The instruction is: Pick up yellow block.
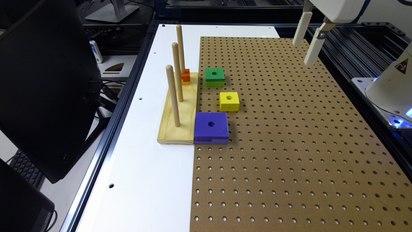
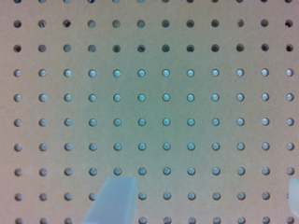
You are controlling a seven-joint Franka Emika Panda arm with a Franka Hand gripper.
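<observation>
Near the pegboard's [image 1: 289, 145] edge beside the white strip, the yellow block [image 1: 229, 101] is sitting between green block [image 1: 214, 76] and purple block [image 1: 211, 128]; hand [image 1: 307, 45] is hovering well apart over the far edge, fingers [image 2: 114, 200] spread, holding nothing

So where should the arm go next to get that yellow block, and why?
Probably sideways first: the gripper hangs high over bare pegboard, open and empty, towards the exterior view's right of the blocks. The yellow block sits between the green block and the purple block. I'd carry it over the yellow one before lowering.
</observation>
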